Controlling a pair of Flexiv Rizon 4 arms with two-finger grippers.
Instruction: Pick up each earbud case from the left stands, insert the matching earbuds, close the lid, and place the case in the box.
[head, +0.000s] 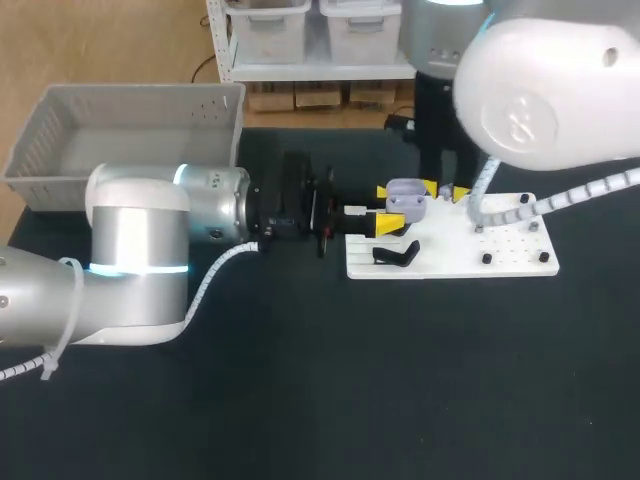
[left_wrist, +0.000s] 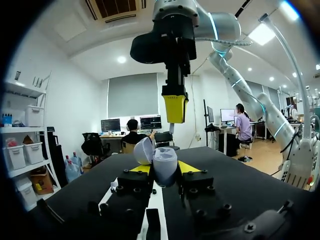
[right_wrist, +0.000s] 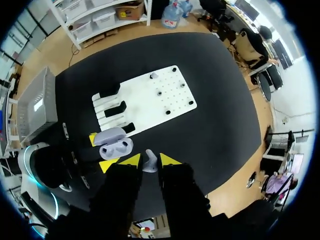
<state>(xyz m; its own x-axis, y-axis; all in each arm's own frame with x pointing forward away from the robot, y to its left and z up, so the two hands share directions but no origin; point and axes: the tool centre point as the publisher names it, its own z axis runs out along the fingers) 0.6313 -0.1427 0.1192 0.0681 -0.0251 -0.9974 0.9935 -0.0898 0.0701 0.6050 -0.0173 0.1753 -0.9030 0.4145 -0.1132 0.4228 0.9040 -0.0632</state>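
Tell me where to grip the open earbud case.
Grip the earbud case by its lower shell, flank to flank, coming in level from the side, as the left gripper does. Its sockets face up and the lid stands open, so the top is left free for the earbud.

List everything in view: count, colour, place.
table: 1, black, under everything
board: 1, white, right of the table's middle
stands: 3, black, board's left end
pegs: several, small, mostly black, board's right half
box: 1, grey, table's far left
earbud case: 1, lilac, lid open, gripped at board's left end
earbuds: 2, lilac, one gripped close to the open case, one on a peg at the board's far edge
left pincer: yellow tips, shut on earbud case
right pincer: yellow tips, shut on earbud
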